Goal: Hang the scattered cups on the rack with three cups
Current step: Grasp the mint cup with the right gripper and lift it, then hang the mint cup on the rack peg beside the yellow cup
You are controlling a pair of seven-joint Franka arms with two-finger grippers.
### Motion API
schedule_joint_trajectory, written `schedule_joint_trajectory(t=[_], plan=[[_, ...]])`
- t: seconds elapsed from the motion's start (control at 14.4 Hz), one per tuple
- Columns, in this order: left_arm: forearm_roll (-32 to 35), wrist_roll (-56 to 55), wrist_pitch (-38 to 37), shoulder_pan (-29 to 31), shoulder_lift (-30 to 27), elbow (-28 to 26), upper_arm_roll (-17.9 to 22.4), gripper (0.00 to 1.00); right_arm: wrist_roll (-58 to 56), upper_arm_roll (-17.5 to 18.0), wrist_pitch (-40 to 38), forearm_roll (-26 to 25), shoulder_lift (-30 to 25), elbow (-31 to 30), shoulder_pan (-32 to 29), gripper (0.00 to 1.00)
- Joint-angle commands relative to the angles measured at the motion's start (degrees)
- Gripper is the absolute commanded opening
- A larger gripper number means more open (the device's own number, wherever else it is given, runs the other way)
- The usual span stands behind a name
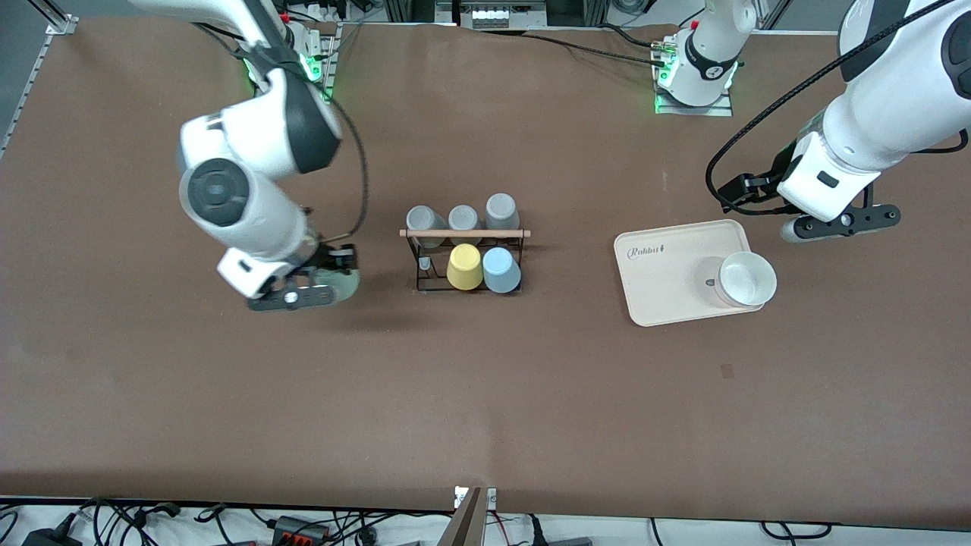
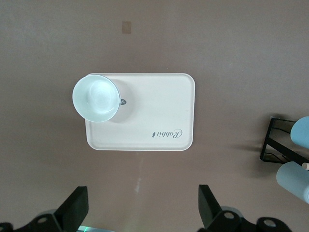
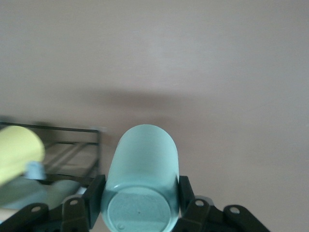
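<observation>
Right claw [image 3: 140, 205] is clamped on the green cup [image 3: 141, 179], held up over the surface beside the rack [image 1: 464, 258], toward the right arm's end. Rack already has 3 grey cups [image 1: 463, 217], a yellow cup [image 1: 464, 266] and the blue cup [image 1: 501, 270]; one peg nearer the right arm looks free. Left claw [image 2: 140, 212] waits, wide open and empty, above the tray [image 1: 667, 284] w/ a white bowl [image 1: 747, 278]. So approx. one cup left to hang.
</observation>
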Motion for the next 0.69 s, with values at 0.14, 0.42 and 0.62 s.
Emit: schedule_joint_trajectory(t=[0.14,0.42,0.62], plan=[[0.15,-0.69,0.44,0.08,-0.83,-0.47,-0.24,1.0,11.29,-0.65,-0.89,0.51,4.99,8.31,5.5,0.3],[0.15,-0.69,0.44,0.08,-0.75,-0.38,-0.24,1.0,16.3,-0.65,0.08,6.29,6.57,9.64,6.91,0.3],[0.15,-0.69,0.44,0.08,-0.75,-0.38,-0.24,1.0,16.75,-0.73,0.08,6.49,7.45,9.64,8.31,0.3]])
